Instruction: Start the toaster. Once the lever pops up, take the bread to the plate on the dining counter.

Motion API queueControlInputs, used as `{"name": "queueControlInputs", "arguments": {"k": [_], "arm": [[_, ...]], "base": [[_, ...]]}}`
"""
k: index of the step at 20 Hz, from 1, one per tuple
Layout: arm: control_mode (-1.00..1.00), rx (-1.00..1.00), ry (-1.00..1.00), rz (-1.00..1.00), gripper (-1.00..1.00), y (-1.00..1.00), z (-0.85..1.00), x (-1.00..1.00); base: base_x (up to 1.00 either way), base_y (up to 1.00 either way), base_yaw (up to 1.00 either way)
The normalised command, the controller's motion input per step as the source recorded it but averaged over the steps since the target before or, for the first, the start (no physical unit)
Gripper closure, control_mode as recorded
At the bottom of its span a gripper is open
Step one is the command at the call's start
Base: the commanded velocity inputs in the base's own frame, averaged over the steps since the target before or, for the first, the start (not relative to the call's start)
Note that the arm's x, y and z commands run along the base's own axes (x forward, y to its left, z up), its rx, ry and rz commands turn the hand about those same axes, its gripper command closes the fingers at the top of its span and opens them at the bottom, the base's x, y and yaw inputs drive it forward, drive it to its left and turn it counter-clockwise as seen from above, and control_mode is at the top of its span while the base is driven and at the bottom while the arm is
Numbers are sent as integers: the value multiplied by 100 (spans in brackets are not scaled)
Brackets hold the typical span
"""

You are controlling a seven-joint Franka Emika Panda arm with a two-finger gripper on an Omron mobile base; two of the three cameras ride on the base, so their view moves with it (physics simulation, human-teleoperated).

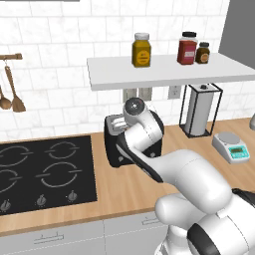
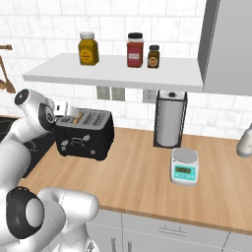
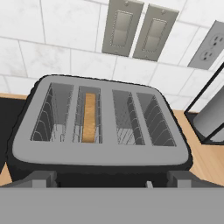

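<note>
**Toaster start: gripper poised above**

Nearest, low in the hand view, our gripper (image 3: 112, 181) with jaws fully spread, holding nothing. Mid-frame, toaster (image 3: 99, 127); bread (image 3: 89, 117) upright in its second slot from left. We judge: descend squarely onto the front lever, pressing straight down.

Rendered kitchen, black hob (image 1: 42, 172), white wall tiles (image 1: 60, 45), toaster (image 2: 83, 132)

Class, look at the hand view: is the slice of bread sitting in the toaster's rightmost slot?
No. The bread stands in the second slot from the left of the toaster; the rightmost slot shows only wire guides.
</note>
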Motion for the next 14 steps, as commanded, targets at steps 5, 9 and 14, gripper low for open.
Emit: {"name": "queueControlInputs", "arguments": {"k": [5,9,14], "arm": [[-100,0,0,0,-100,0,0,0],[-100,0,0,0,-100,0,0,0],[-100,0,0,0,-100,0,0,0]], "base": [[0,0,0],[0,0,0],[0,0,0]]}}
